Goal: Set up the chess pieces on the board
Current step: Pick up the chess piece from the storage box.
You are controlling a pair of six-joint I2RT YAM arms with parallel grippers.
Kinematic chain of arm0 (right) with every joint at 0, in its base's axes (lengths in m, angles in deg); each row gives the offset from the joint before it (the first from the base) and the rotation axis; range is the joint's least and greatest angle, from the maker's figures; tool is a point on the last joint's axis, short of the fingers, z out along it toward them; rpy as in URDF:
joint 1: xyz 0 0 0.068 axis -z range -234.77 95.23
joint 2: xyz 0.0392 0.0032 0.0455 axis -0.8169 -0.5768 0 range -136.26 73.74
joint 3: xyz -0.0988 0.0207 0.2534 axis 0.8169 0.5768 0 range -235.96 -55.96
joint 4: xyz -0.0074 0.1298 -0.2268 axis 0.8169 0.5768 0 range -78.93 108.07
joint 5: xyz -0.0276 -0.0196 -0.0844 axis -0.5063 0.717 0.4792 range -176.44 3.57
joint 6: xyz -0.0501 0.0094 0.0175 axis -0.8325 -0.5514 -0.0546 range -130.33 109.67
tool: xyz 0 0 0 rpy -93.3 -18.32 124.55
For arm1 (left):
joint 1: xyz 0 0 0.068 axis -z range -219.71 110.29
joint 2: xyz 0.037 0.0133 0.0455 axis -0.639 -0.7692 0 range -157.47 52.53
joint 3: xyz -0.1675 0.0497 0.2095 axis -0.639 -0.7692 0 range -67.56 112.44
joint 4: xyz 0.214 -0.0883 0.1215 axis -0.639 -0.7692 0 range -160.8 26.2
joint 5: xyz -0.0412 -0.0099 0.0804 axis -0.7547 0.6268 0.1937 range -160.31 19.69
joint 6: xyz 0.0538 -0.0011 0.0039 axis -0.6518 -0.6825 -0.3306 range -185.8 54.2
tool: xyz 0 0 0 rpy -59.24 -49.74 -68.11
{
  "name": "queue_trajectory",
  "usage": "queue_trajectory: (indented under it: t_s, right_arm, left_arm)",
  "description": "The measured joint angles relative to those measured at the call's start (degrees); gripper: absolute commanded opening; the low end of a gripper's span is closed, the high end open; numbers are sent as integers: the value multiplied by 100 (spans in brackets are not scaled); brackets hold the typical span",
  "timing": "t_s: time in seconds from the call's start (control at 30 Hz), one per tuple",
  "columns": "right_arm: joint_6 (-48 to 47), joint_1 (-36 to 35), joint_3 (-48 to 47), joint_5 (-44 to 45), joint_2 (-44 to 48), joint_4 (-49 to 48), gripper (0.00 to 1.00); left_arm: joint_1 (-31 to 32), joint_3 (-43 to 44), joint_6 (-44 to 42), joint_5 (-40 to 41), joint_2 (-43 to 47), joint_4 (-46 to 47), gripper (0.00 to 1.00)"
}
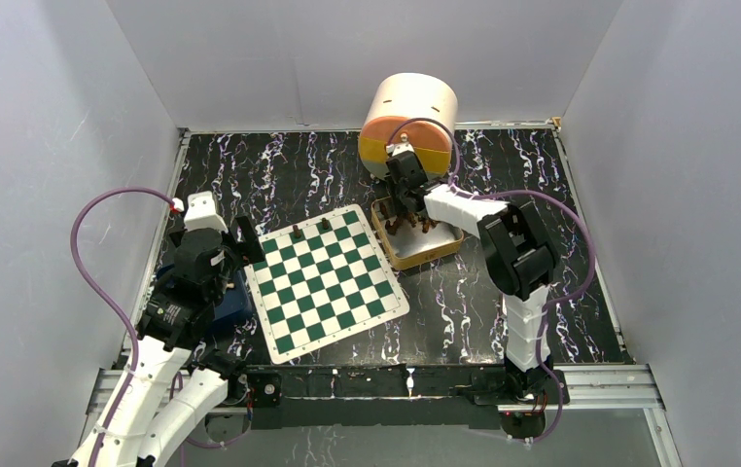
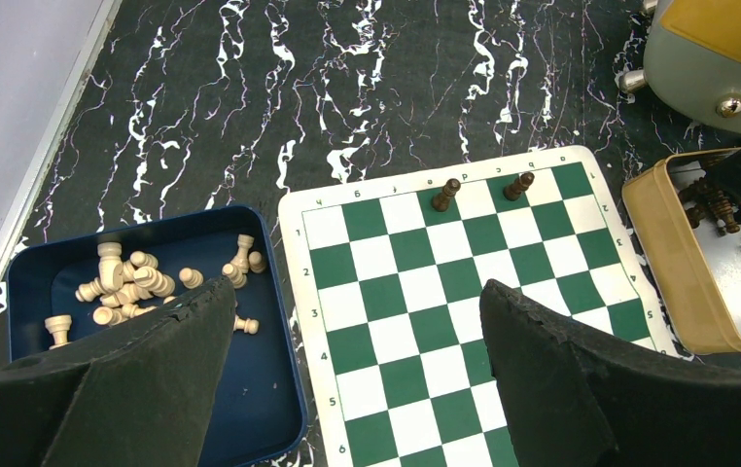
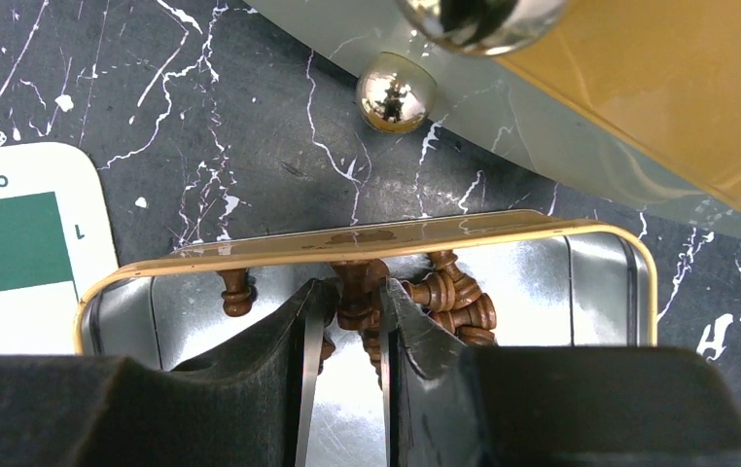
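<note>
The green-and-white board (image 1: 328, 282) lies at the table's centre, with two dark chess pieces (image 1: 296, 233) standing on its far row. The left wrist view shows them (image 2: 444, 195) and the board (image 2: 425, 321) below. My right gripper (image 1: 405, 209) is down inside the tan tray (image 1: 410, 261). In the right wrist view its jaws (image 3: 352, 292) are open by a narrow gap, with a brown piece (image 3: 359, 282) between the tips and more pieces (image 3: 459, 297) heaped to the right. My left gripper (image 2: 357, 292) hangs wide open and empty above the board's left edge.
A blue tray (image 2: 153, 389) of cream pieces (image 2: 128, 282) sits left of the board. A tan and yellow cylindrical container (image 1: 410, 117) with chrome ball feet (image 3: 396, 90) stands just behind the tan tray (image 3: 347, 238). White walls enclose the black marbled table.
</note>
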Motion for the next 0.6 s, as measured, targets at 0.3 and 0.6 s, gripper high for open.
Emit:
queue_trajectory:
  t_s: [0.3,0.6]
  right_arm:
    - [-20,22,-107,-61,-203,-59,30]
    - [-101,31,-162,-31,-254,-37,25]
  left_arm:
    - [0,-2,0,0,0,0,93]
    - [0,-7,-2,0,2,0,93]
